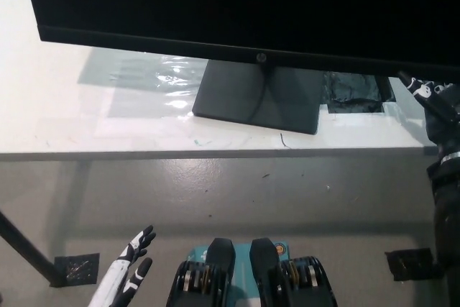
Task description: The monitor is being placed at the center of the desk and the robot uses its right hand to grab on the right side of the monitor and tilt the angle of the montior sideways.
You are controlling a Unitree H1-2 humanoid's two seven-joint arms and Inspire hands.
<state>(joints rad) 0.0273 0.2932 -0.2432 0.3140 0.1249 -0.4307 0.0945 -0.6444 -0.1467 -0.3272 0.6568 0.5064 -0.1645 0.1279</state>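
The monitor (244, 5) spans the frame's top. At right edge, the right hand (431, 102) is raised beneath its lower corner for grasping; finger state cannot be told. The left hand (129, 267) rests spread, lower left.
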